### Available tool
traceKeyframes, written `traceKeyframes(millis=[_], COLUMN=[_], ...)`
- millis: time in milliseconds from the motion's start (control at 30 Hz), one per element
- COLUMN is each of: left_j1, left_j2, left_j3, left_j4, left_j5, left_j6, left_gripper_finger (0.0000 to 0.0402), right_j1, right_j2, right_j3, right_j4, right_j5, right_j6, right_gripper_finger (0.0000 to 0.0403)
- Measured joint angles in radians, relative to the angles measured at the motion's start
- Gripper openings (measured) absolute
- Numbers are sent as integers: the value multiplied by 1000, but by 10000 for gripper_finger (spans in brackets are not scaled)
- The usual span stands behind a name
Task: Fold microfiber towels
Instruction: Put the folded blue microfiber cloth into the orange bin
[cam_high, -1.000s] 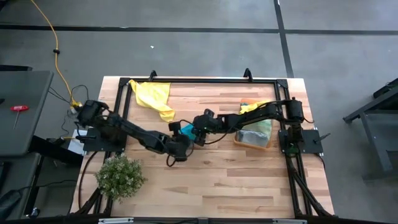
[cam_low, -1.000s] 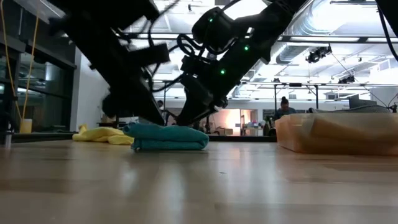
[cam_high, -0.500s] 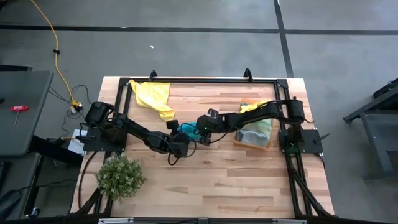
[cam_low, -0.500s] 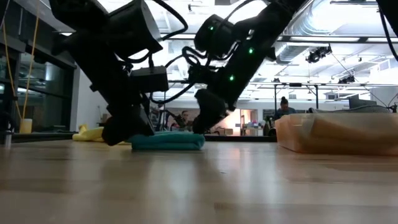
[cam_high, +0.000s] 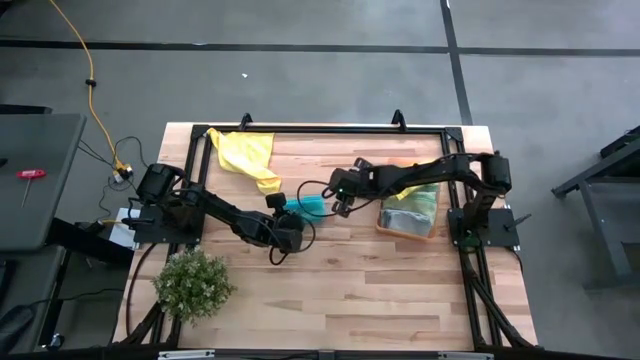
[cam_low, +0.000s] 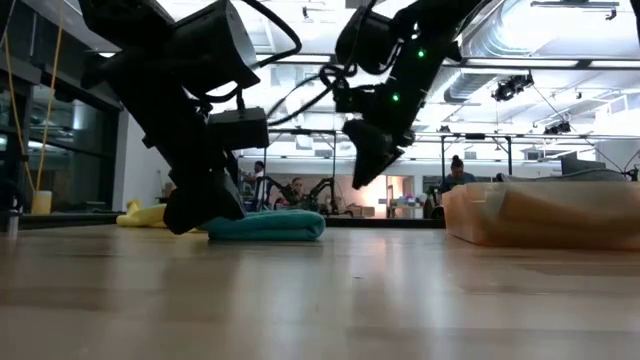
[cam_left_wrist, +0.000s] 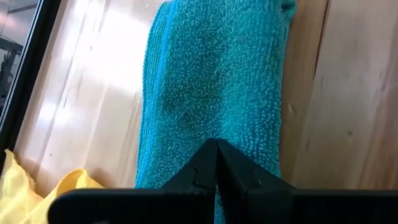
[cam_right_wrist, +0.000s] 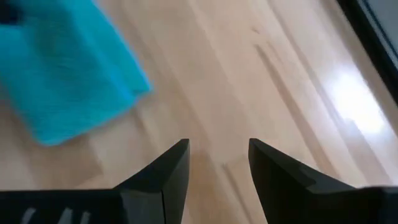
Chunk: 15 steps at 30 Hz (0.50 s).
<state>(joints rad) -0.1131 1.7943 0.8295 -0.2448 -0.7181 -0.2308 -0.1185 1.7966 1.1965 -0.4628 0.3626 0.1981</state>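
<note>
The folded teal towel (cam_high: 306, 207) is seen lying flat on the table (cam_high: 340, 290), between the yellow towel (cam_high: 248, 155) and the orange bin (cam_high: 408, 225). The left gripper (cam_high: 283, 218) is pressed onto its end with fingers shut and nothing clasped. The right gripper (cam_high: 340, 198), beside the towel 1 second earlier, has been lifted away bin-ward, jaws parted and empty, which suggests this fold is finished.

left gripper (cam_left_wrist: 216, 163): fingers together, pressed on teal towel (cam_left_wrist: 214, 87) | right gripper (cam_right_wrist: 217, 163): fingers apart, raised just beside towel
</note>
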Motion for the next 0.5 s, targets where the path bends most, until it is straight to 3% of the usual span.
traceKeyframes(millis=[300, 500], left_j1=[-1, -1], left_j2=[0, -1], left_j3=[0, 0], left_j4=[2, 5], left_j5=[7, 7], left_j6=[-2, -2], left_gripper_finger=[0, 0], right_j1=[-35, -15], right_j2=[-18, -187], right_j3=[-4, -258], right_j4=[-55, 93], right_j5=[57, 96], right_j6=[3, 62], right_gripper_finger=[156, 156])
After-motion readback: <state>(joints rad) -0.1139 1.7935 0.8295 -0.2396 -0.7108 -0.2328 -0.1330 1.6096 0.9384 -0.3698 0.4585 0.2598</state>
